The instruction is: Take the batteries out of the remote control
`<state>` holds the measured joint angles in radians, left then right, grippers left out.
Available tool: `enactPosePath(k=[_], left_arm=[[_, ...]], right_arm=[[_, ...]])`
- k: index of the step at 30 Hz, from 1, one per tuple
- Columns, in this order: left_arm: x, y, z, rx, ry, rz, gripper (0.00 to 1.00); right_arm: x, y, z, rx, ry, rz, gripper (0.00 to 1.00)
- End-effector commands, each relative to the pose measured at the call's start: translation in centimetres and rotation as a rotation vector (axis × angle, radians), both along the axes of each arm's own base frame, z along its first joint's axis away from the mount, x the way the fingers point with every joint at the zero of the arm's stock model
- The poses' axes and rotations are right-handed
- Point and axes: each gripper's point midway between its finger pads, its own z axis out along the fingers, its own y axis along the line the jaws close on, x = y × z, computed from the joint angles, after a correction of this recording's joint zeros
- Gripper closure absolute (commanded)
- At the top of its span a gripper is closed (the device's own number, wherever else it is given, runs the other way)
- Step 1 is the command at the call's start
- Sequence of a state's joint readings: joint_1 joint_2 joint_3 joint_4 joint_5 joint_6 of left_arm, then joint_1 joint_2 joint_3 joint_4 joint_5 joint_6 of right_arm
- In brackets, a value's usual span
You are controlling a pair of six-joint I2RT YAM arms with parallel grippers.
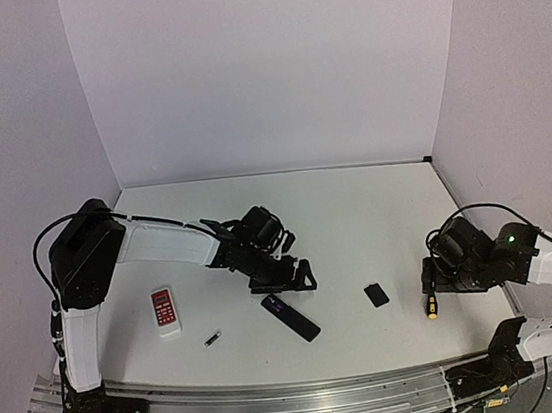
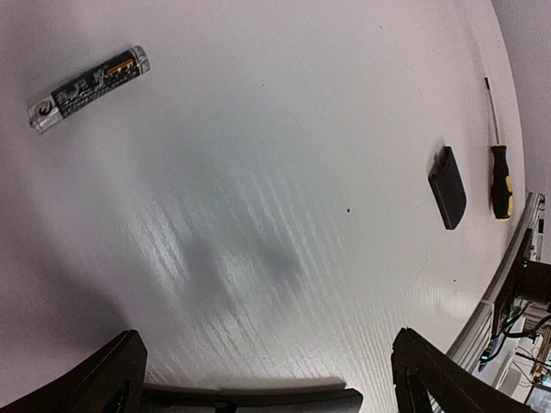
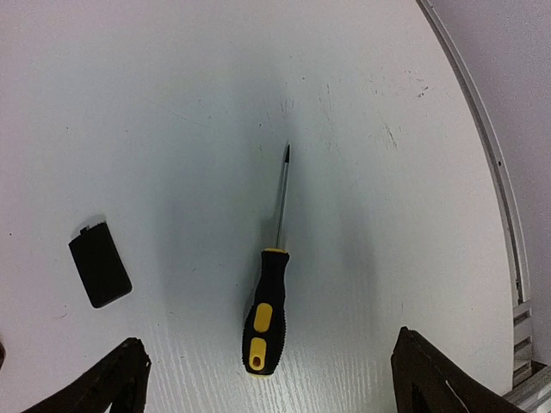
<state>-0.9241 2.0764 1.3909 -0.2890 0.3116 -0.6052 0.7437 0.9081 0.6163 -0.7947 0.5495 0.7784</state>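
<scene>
Left gripper (image 1: 290, 275) is hovering wide open over the black remote (image 1: 291, 317); right gripper (image 3: 269, 383) is gaping above the screwdriver (image 3: 267, 310).
Unloading is looking partly done: the battery cover (image 1: 376, 295) is lying off, and one battery (image 1: 213, 337) is lying flat between the white remote (image 1: 165, 311) and the black one, its long axis running near-left to far-right; whether more are sitting inside, I cannot tell.

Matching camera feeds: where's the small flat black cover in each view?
Top external: cover lies right of centre, left of the screwdriver.
Left wrist: cover at right, just left of the screwdriver.
Right wrist: cover at far left; screwdriver mid-frame.
Shared landmark: the yellow-and-black screwdriver, near the cover in all three.
</scene>
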Motion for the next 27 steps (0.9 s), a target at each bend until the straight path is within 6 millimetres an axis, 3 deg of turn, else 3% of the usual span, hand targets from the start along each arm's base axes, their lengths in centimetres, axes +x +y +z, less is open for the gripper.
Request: enactPosePath(k=[1, 8, 18, 23, 27], left_arm=[[-1.0, 2.2, 0.1, 0.056, -0.001, 0.028, 0.0], [-2.8, 3.4, 0.9, 0.005, 0.022, 0.031, 0.0], [-1.5, 2.5, 2.9, -0.026, -0.036, 0.048, 0.0], [0.4, 3.6, 6.3, -0.012, -0.141, 0.13, 0.0], [1.7, 5.9, 11.5, -0.044, -0.272, 0.252, 0.0]], right_arm=[[0.1, -0.2, 0.6, -0.004, -0.005, -0.009, 0.07], [0.1, -0.3, 0.7, -0.014, -0.008, -0.011, 0.07], [0.1, -0.4, 0.3, -0.042, 0.016, -0.006, 0.07], [-0.6, -0.9, -1.9, -0.03, 0.112, -0.072, 0.07], [-1.0, -1.8, -3.8, -0.006, 0.209, -0.137, 0.08]])
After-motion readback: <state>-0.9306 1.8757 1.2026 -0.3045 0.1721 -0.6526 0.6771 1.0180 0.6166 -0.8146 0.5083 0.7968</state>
